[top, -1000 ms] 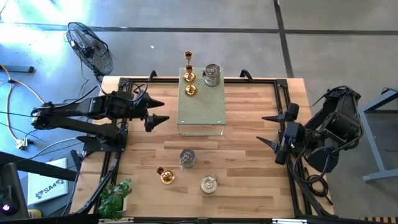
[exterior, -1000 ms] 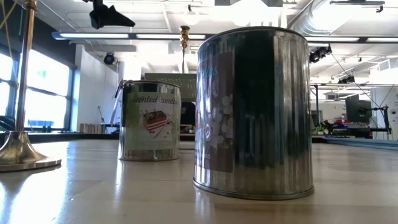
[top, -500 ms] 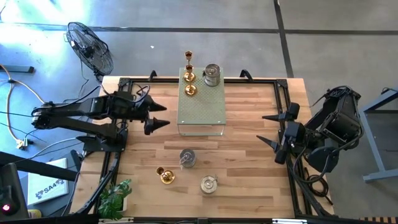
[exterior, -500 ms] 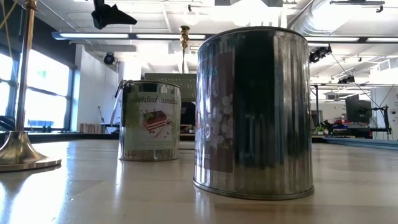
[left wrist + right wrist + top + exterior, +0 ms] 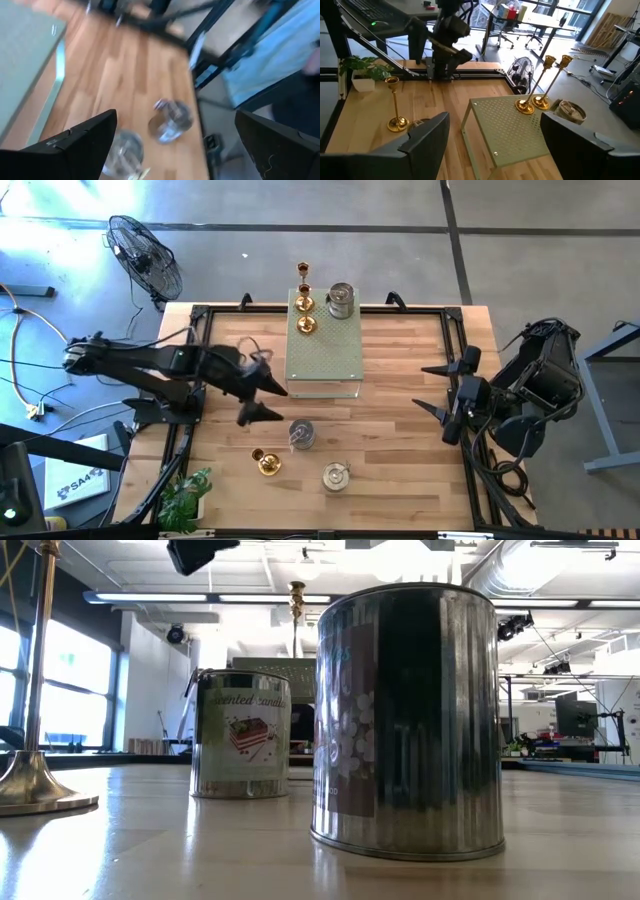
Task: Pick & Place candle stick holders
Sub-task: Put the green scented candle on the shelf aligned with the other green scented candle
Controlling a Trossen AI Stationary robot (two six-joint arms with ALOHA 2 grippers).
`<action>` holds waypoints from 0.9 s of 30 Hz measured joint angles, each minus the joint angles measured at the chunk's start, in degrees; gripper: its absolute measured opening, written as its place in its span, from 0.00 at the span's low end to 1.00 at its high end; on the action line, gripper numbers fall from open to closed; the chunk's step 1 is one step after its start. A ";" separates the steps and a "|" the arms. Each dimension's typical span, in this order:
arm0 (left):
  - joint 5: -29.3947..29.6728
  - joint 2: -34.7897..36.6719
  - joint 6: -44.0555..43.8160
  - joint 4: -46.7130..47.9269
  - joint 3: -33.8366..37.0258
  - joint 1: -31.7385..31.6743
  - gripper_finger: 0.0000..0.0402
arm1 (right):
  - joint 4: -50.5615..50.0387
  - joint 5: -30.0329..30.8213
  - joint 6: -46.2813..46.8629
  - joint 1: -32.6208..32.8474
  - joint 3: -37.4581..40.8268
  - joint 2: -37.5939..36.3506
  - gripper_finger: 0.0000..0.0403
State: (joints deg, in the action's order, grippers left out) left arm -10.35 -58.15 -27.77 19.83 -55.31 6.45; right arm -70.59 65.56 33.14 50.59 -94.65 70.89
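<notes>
On the pale green perforated box stand two gold holders and a silver one, at its far end. On the wood in front of the box rest a silver holder, a gold holder and another silver holder, each on its base. My left gripper hangs open above the table, left of the nearer silver holder, which shows with the other one in its wrist view. My right gripper waits open at the right side.
A potted plant stands at the near left corner. A black frame runs along the table's edges. A floor fan stands beyond the far left corner. Bare wood lies between the box and the right arm.
My left gripper has swung from beside the box's left edge toward the table's near edge and a little right, toward the silver holder in front of the box, turning as it went. Its fingers have stayed open. The holders have not moved.
</notes>
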 joint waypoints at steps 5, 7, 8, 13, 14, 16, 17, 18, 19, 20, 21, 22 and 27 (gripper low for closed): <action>7.96 -7.81 -2.18 14.92 -10.46 3.97 0.99 | 0.96 -1.24 0.02 0.02 0.00 0.02 0.76; 10.99 -11.79 -3.39 20.91 -15.64 5.15 0.99 | 1.10 -1.71 0.05 0.01 0.00 0.04 0.76; 12.11 -13.69 -4.06 23.55 -18.14 5.45 0.99 | 1.17 -2.12 0.05 0.00 0.00 0.13 0.76; 12.41 -23.19 -9.04 36.62 -29.16 5.60 0.99 | 1.41 -3.42 0.56 0.02 0.00 0.86 0.76; 12.47 -25.04 -9.82 39.75 -30.81 5.58 0.99 | 1.42 -3.46 0.89 0.02 0.00 1.13 0.76; 12.84 -28.42 -10.14 44.93 -33.49 5.58 0.99 | 1.42 -3.71 1.44 0.01 0.00 1.63 0.76; 12.88 -29.86 -10.35 47.09 -34.38 5.58 0.99 | 1.44 -4.08 1.63 0.02 0.00 1.93 0.76; 12.87 -31.10 -10.78 48.69 -34.92 5.58 0.99 | 1.44 -4.64 1.95 0.02 0.00 2.24 0.76; 12.85 -32.23 -11.46 49.20 -35.26 5.58 0.99 | 1.44 -5.11 2.40 0.02 0.00 2.52 0.76; 12.71 -33.18 -11.72 48.78 -35.42 5.58 0.99 | 1.44 -5.47 2.75 0.02 0.00 2.82 0.76; 12.39 -33.93 -11.71 48.37 -35.47 5.58 0.99 | 1.44 -5.75 2.84 0.04 0.00 3.19 0.76; 12.04 -34.59 -11.67 48.29 -35.47 5.58 0.99 | 1.51 -5.94 2.83 0.04 0.00 3.55 0.76; 9.47 -37.31 -11.54 45.89 -35.49 5.60 0.99 | 3.12 -5.50 2.84 0.02 0.00 5.13 0.76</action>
State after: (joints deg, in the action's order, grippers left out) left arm -0.88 -95.46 -39.31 65.72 -90.80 12.06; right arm -67.47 60.06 35.99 50.61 -94.65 76.02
